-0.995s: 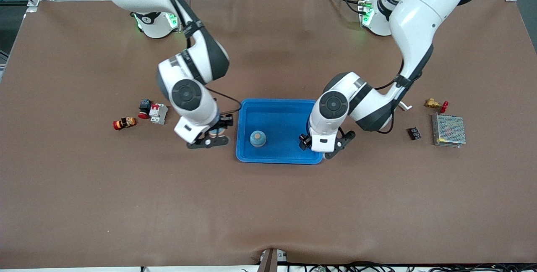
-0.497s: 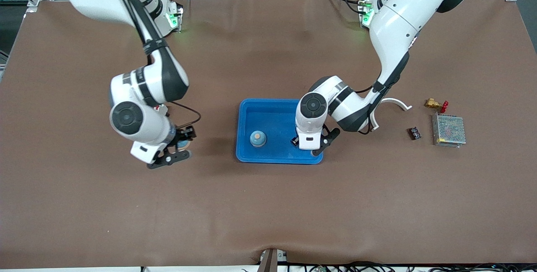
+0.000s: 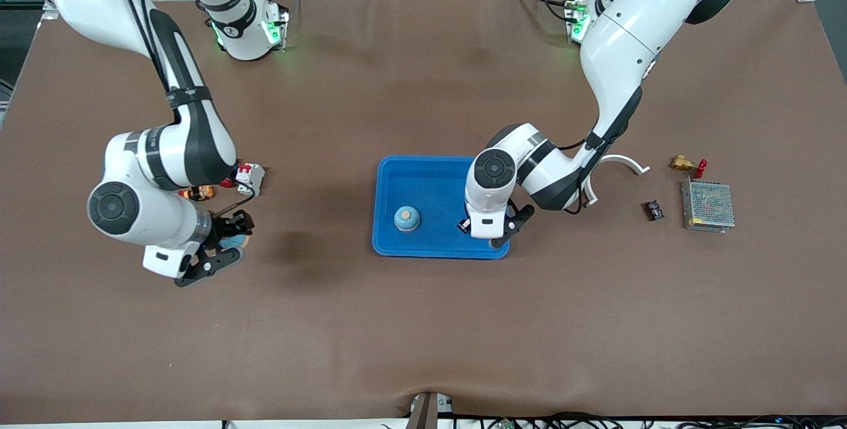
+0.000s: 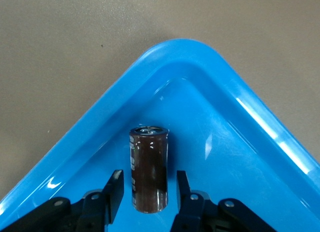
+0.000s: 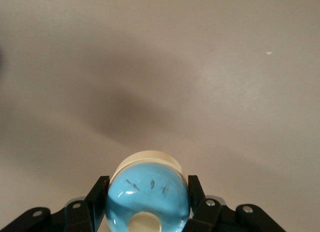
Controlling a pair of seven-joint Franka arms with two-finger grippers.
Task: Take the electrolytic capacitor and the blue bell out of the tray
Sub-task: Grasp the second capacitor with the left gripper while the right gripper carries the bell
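A dark brown capacitor (image 4: 148,167) rests in a corner of the blue tray (image 3: 437,177), the corner nearest the front camera at the left arm's end. My left gripper (image 4: 148,192) is open around it, with a gap on each side, and shows low over that corner in the front view (image 3: 486,227). My right gripper (image 5: 147,199) is shut on a blue bell (image 5: 148,192) with a cream base. In the front view it hangs over bare table (image 3: 218,251) toward the right arm's end. A second blue bell (image 3: 407,218) sits in the tray.
A red-and-white breaker (image 3: 250,176) and a small red-orange part (image 3: 198,192) lie by the right arm. A brass valve (image 3: 685,165), a metal mesh box (image 3: 708,205), a small black part (image 3: 654,210) and a white curved piece (image 3: 622,161) lie toward the left arm's end.
My right arm has swung from beside the tray toward the right arm's end of the table, carrying the bell. My left gripper has shifted slightly further in over the tray.
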